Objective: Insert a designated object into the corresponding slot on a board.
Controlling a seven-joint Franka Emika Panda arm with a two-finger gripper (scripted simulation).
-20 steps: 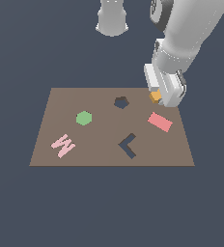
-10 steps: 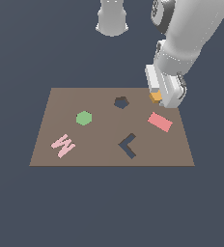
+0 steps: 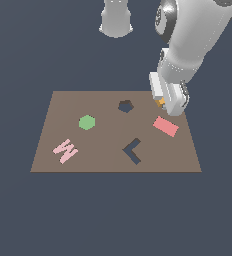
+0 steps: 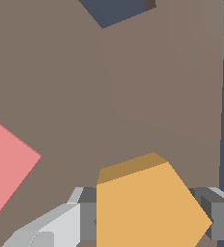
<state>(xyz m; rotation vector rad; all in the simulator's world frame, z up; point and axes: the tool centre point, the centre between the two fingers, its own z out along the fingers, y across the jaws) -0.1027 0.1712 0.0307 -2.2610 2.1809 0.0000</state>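
Note:
The orange-yellow designated object (image 4: 147, 207) sits between my gripper's fingers (image 4: 61, 226), which touch its two sides. In the exterior view only a sliver of the designated object (image 3: 160, 102) shows under the gripper (image 3: 167, 104), at the far right part of the brown board (image 3: 113, 160). The slot (image 3: 125, 106), a dark pentagon hole, lies on the board to the exterior view's left of the gripper. Part of the slot (image 4: 116, 10) also shows at the edge of the wrist view.
A red rectangle (image 3: 166, 126) lies just in front of the gripper, and its corner (image 4: 7, 169) shows in the wrist view. A dark chevron cutout (image 3: 133, 150), a green hexagon (image 3: 87, 122) and a pink zigzag shape (image 3: 65, 150) are also on the board.

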